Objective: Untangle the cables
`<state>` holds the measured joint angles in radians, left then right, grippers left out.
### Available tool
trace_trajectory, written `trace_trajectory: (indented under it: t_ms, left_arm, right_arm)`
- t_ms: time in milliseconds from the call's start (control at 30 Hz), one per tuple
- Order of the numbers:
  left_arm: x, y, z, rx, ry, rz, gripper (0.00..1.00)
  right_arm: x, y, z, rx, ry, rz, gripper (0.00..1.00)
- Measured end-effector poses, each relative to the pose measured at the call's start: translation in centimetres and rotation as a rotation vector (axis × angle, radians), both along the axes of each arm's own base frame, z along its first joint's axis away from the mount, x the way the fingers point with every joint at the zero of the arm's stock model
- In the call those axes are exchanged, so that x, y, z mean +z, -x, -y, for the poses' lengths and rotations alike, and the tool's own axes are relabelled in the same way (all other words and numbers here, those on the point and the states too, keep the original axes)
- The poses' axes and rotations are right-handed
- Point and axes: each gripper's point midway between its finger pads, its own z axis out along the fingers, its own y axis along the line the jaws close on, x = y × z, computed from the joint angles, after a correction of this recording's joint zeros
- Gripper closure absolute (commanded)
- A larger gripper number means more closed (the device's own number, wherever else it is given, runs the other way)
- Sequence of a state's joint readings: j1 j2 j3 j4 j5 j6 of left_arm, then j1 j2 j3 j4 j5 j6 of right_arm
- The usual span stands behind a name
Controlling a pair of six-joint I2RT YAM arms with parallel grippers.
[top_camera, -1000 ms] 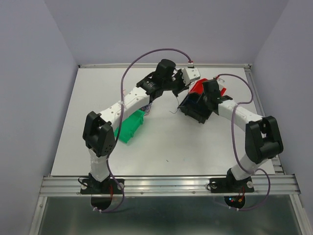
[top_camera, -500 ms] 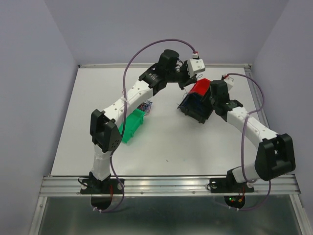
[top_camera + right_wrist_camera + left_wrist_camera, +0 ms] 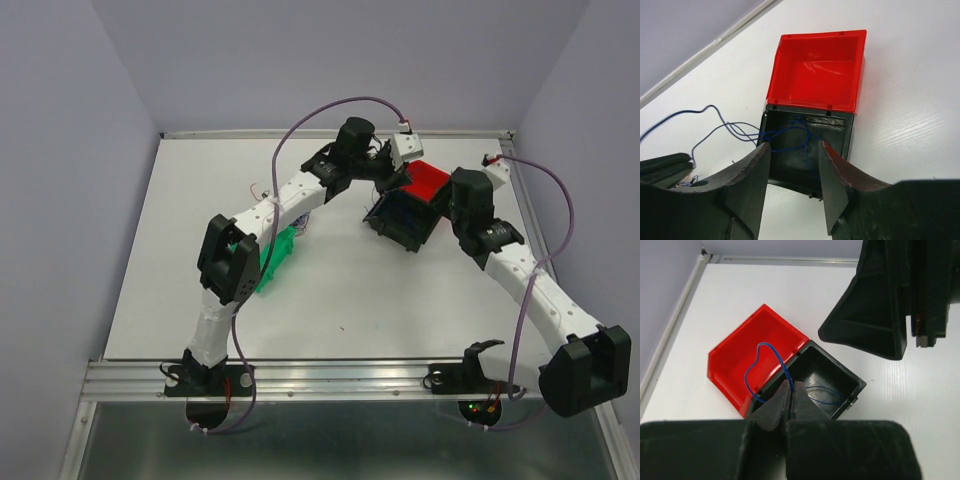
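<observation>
Aloft, left hand (image 3: 790,387) tight on blue cable (image 3: 765,344) over bins (image 3: 730,360); right hand (image 3: 794,149) spread.

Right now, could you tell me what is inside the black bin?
Thin blue cables lie looped in the black bin, some trailing out over its wall. Fingers of the right gripper cover its near corners.

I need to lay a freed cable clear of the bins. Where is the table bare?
Bare table: the near middle, between the green bin and the rail, and its far-left corner. Crowded: around the red bin and black bin, where the left gripper holds the blue cable and the right gripper hovers.
</observation>
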<state>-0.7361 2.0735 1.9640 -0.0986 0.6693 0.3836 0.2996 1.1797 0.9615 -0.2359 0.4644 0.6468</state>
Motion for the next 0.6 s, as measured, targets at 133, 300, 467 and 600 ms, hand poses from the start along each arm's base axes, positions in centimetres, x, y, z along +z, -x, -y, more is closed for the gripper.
trace_trajectory:
  t_ms: [133, 300, 467, 600]
  left_arm:
    - [-2.6, 0.6, 0.7, -0.02, -0.004, -0.033, 1.0]
    - [-4.9, 1.7, 1.5, -0.053, 0.009, -0.062, 1.0]
    - [-6.5, 2.5, 2.6, -0.079, 0.01, -0.08, 1.0]
    - [-8.3, 2.9, 3.6, -0.085, 0.004, -0.101, 1.0]
  right_arm:
    - [0.7, 1.0, 1.1, -0.033, 0.005, 0.029, 0.51]
    - [3.1, 2.0, 2.1, -0.066, -0.006, 0.1, 0.51]
    - [3.4, 2.1, 2.5, -0.078, -0.006, 0.107, 0.51]
    - [3.4, 2.1, 2.5, -0.08, -0.005, 0.107, 0.51]
